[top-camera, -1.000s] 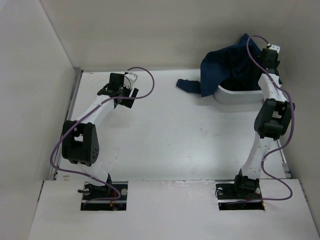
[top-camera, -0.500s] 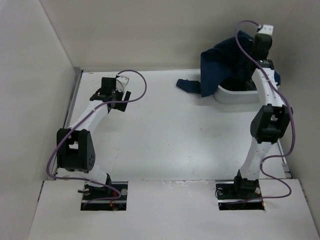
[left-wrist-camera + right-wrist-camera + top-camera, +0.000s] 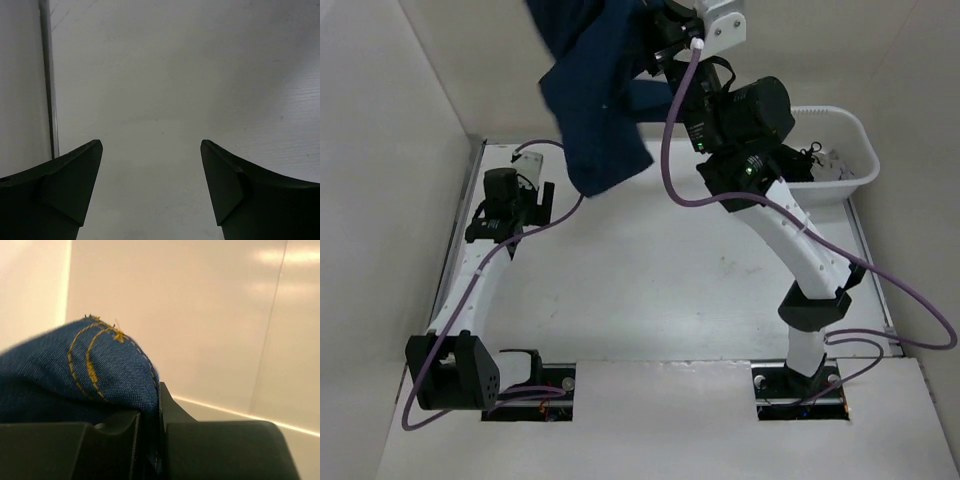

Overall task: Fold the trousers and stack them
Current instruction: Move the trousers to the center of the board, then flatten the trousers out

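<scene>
Above the desk (image 3: 650, 290), left half, the trousers (image 3: 592, 100) now hang lifted. 1 s ago they lay draped over the bin (image 3: 857, 150) at far R. R jaws, apart then, are now clamped on stitched denim. L jaws are apart and empty, low over the desk. Judgement: pick-up done, lay-out and fold pending. Qty: trousers ×1, bin ×1, arms ×2 (L arm (image 3: 470, 290), R arm (image 3: 790, 235)).

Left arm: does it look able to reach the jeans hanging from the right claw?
Probably yes. The jeans, pinched in the right claw, hang just right of the open left claw, with nothing between them. How high their lower end hangs above the table is unclear.
</scene>
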Available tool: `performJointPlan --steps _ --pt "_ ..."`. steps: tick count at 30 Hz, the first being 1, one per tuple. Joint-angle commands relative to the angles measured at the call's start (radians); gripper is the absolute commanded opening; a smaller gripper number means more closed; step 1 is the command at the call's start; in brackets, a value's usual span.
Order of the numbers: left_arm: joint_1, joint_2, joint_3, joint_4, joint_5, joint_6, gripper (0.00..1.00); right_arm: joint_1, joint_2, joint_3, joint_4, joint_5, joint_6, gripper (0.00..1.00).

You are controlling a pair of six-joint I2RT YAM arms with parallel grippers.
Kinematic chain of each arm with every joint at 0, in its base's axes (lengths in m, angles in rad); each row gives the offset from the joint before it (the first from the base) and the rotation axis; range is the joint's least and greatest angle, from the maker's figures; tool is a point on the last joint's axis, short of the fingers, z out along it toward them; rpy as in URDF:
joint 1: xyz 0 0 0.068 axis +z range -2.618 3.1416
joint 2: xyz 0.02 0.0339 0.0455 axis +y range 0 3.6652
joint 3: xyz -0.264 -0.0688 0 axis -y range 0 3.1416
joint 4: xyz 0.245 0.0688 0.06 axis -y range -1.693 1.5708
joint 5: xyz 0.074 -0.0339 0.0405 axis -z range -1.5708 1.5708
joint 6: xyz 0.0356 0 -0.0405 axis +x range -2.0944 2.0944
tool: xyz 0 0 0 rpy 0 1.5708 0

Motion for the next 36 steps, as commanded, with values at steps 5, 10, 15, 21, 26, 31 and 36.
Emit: performJointPlan --steps 5,10,15,21,26,31,36 --pt "0.083 -0.072 0.062 0.027 0.008 -0.015 0.82 0.006 -0.18 -0.403 0.023 0.213 0.066 0.04" --pt "0.184 -0.038 0.039 0.047 0.034 0.078 0.83 -0.048 -0.323 -0.814 -0.224 0.351 0.239 0.04" --pt "0.252 0.089 0.045 0.06 0.04 0.195 0.82 -0.103 -0.265 -0.79 -0.737 0.273 0.437 0.15" --pt "0.264 0.08 0.071 0.051 0.042 0.346 0.82 -0.221 0.05 -0.434 -1.131 -0.043 0.616 0.55" --pt "0.173 -0.051 0.004 -0.193 0.123 0.506 0.82 -0.424 0.038 -0.587 -0.91 -0.074 0.734 0.76" --pt "0.161 -0.147 -0.108 -0.492 0.198 0.662 0.74 -0.364 -0.527 -1.268 -0.672 -0.066 0.986 0.75" --pt "0.033 -0.147 -0.252 -0.408 0.094 0.654 0.73 -0.231 -0.639 -1.592 -0.645 -0.002 1.221 0.78"
